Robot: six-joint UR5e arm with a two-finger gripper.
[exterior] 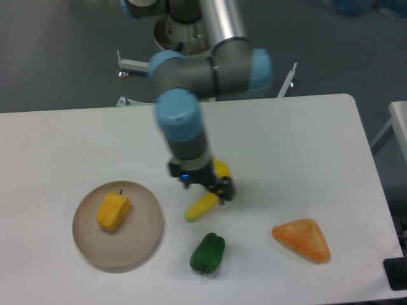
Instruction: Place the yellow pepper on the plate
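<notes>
Now I see the lobed pepper point(113, 211) on the flat beige plate point(141, 243), left of my gripper point(216, 194); its opening I can't tell.

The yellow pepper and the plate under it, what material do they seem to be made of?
The yellow pepper looks like moulded plastic or foam, a toy: flat, even colour, blocky lobes, no real gloss. The plate looks like matte plastic or perhaps unglazed wood: plain beige, thick rim, no shine or pattern. The picture is too blurred to say for certain.
</notes>
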